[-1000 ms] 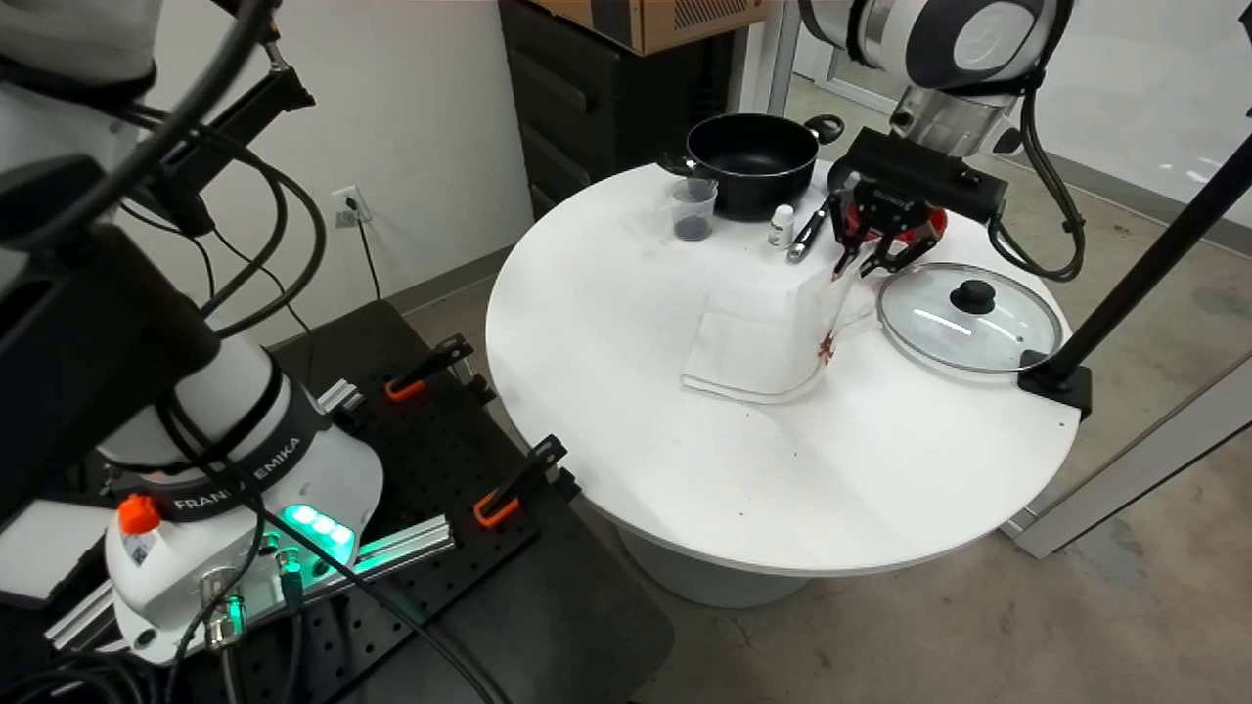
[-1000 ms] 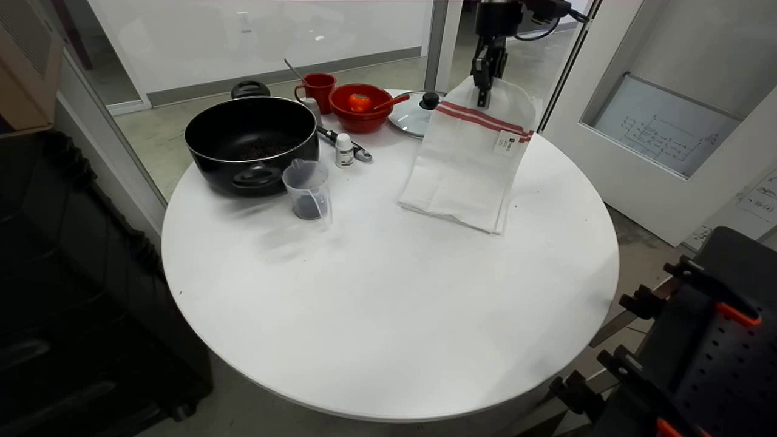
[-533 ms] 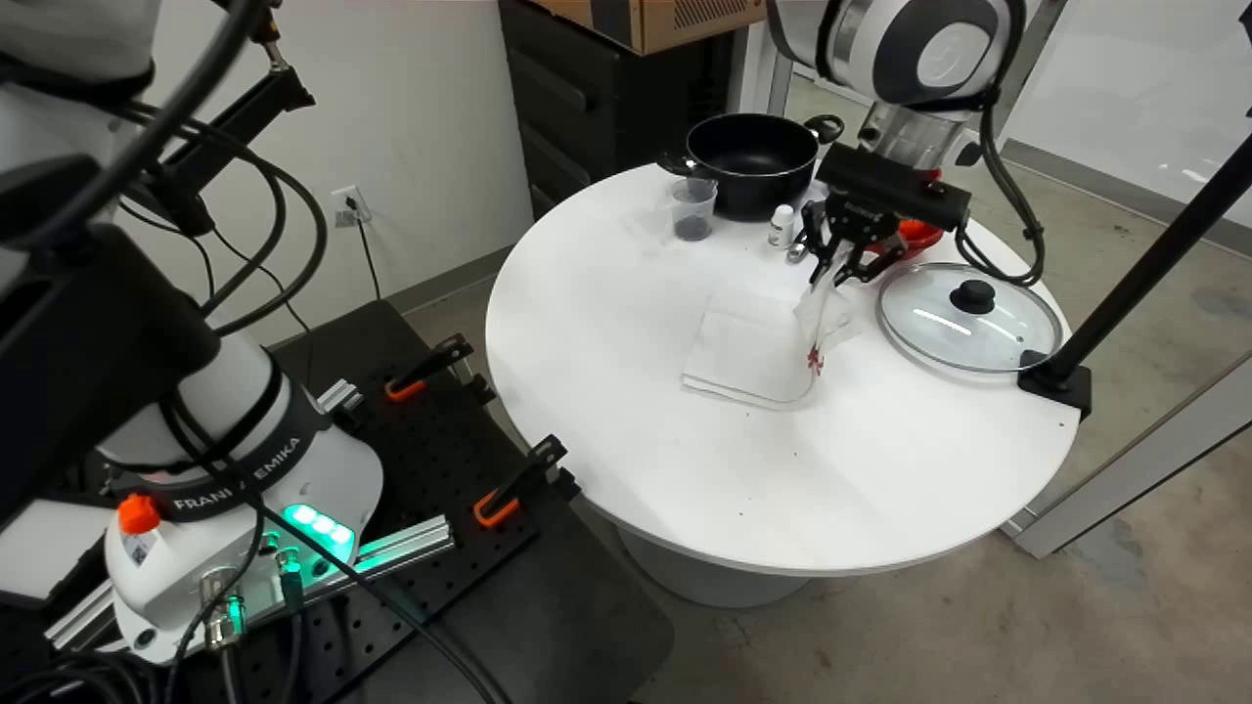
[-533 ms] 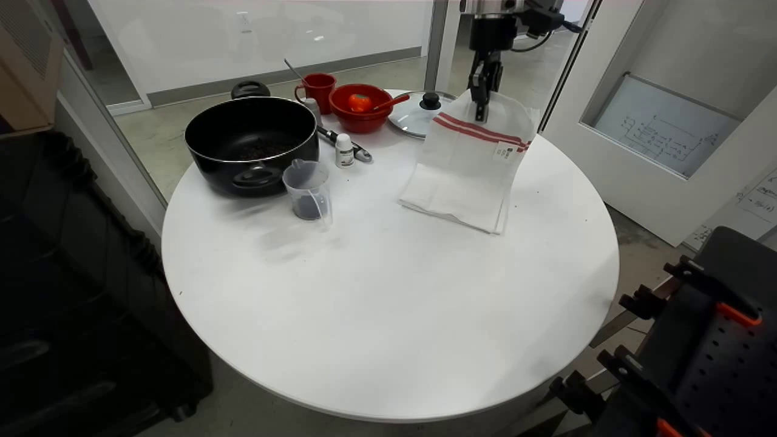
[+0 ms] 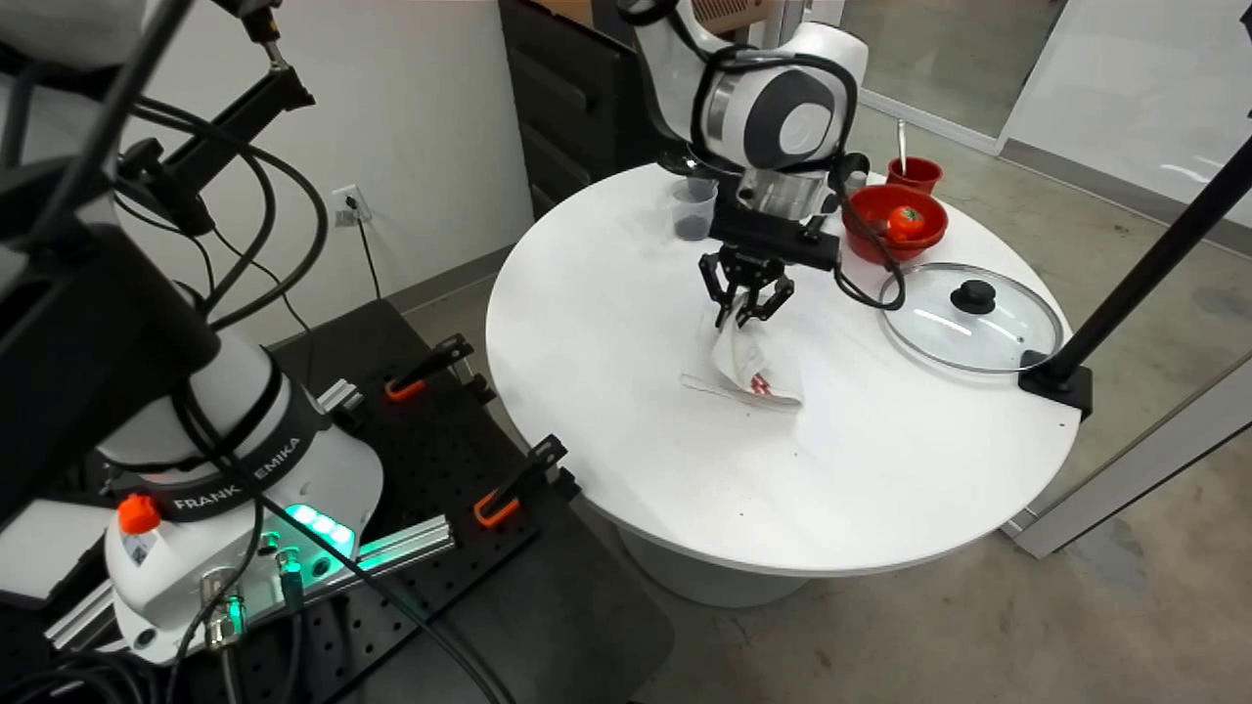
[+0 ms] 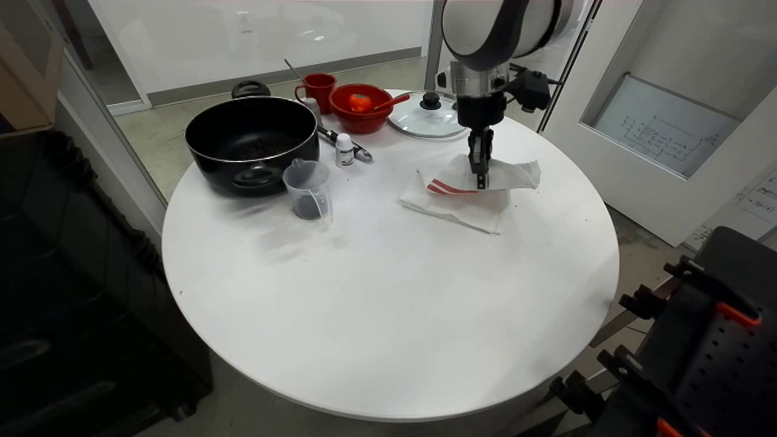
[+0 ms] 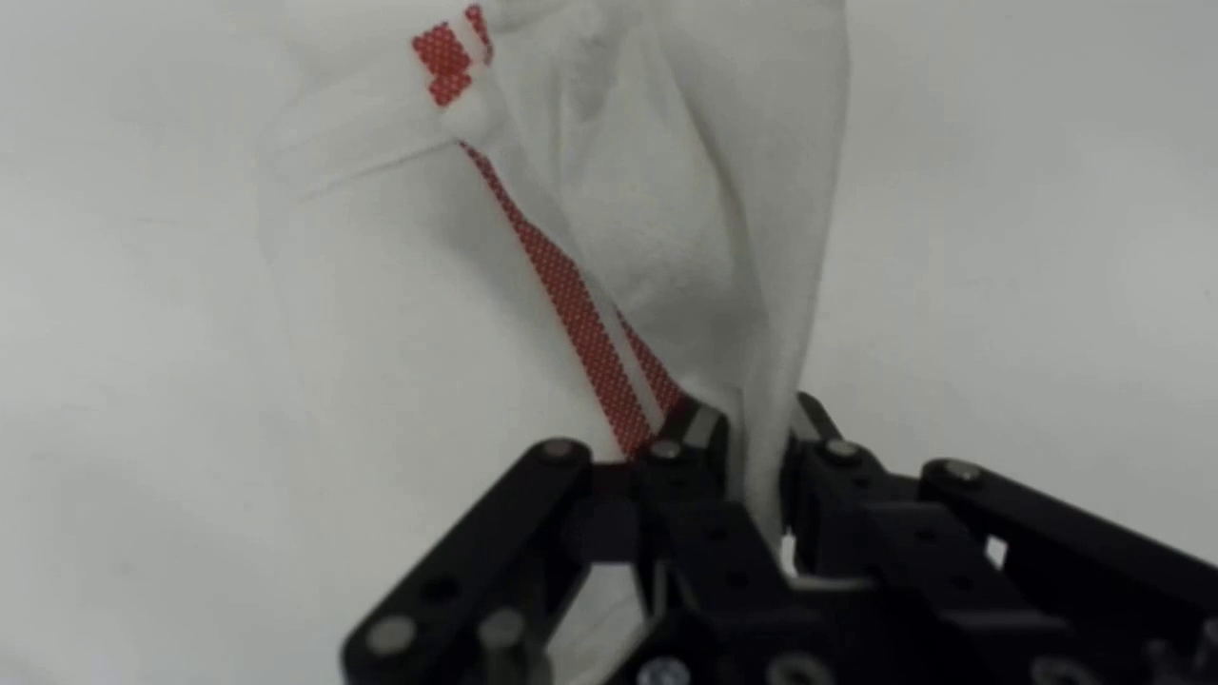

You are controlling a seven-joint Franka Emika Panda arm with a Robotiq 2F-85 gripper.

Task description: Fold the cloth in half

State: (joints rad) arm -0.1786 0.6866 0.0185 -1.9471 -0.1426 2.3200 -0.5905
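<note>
gripper [image 7: 756, 425], pointing down: fingers nearly together, cloth [image 6: 454, 210] pinched in narrow gap. cloth, white with red stripes: lower layer flat on round white table [image 6: 364, 303], upper part lifted, bunched at fingertips. farther out, in both exterior views: glass lid [image 5: 934, 334], red bowl [image 6: 364, 125] holding tomato [image 5: 905, 223], clear measuring cup [image 6: 303, 182]. in an exterior view: black pot [image 6: 209, 161].

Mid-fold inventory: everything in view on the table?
Table: one, white, centre
Cloth: one, white with red stripes, partly on table
Pot: one, black, on table
Cup: one, clear, beside pot
Bottle: one, white, near cup
Cylinder: one, grey, beside pot
Bowl: one, red, on table
Tomato: one, red, in bowl
Mug: one, red, near bowl
Utensil handles: three; black, red, grey; table, bowl, mug
Lid: one, clear, beside bowl
Arm: one, mostly white, over table
Pincer: one, black, gripping cloth
</note>
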